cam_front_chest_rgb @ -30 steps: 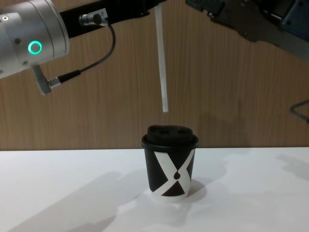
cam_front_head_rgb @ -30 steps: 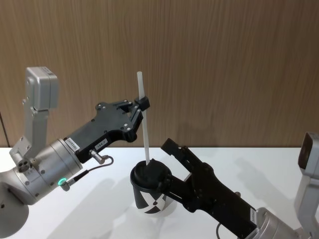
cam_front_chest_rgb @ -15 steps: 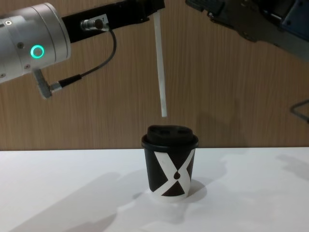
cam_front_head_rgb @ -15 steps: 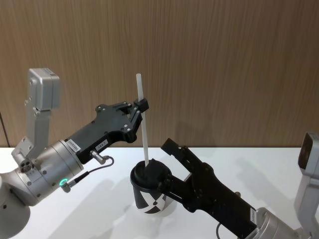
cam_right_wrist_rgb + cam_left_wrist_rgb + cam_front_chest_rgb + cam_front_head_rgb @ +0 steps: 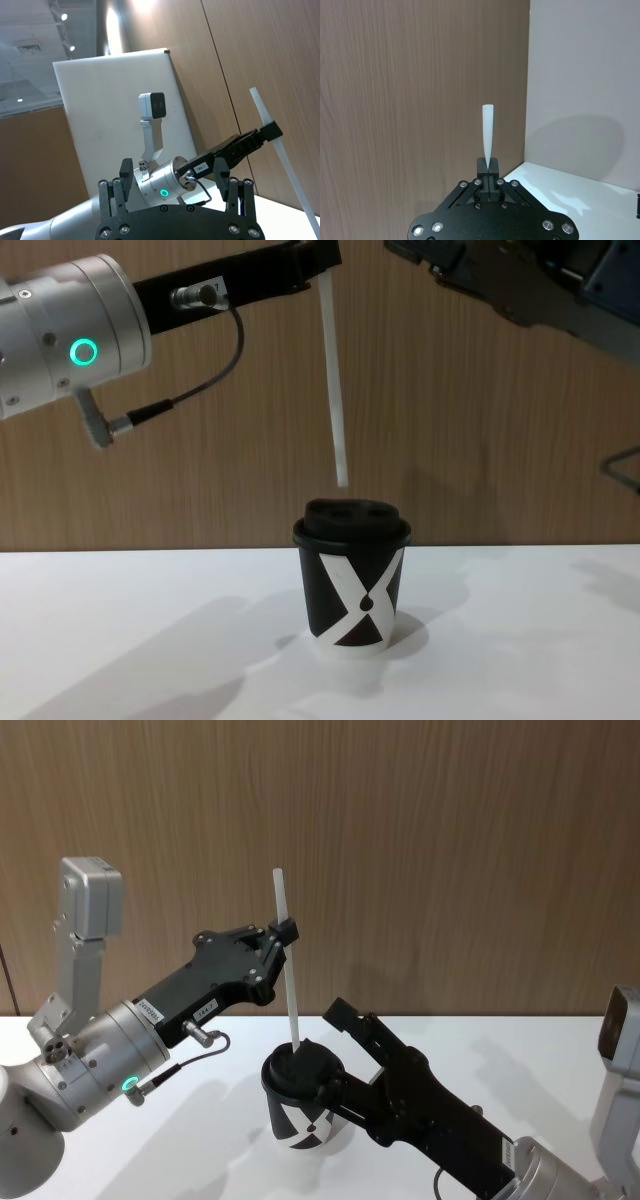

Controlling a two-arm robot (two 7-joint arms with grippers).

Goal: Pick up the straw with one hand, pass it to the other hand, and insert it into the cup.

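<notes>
- Straw [image 5: 333, 380] tip has sunk a little nearer the cup [image 5: 352, 585] lid than a second ago; gap remains
- right gripper [image 5: 174, 167] nearest, raised high to the cup's right; fingers spread wide, empty
- cup upright on white table [image 5: 520, 640], short of its far edge; lid on
- left gripper [image 5: 283, 932] clamped on straw's upper part; straw near upright over lid
- judged: pickup and handover done; insertion left
</notes>
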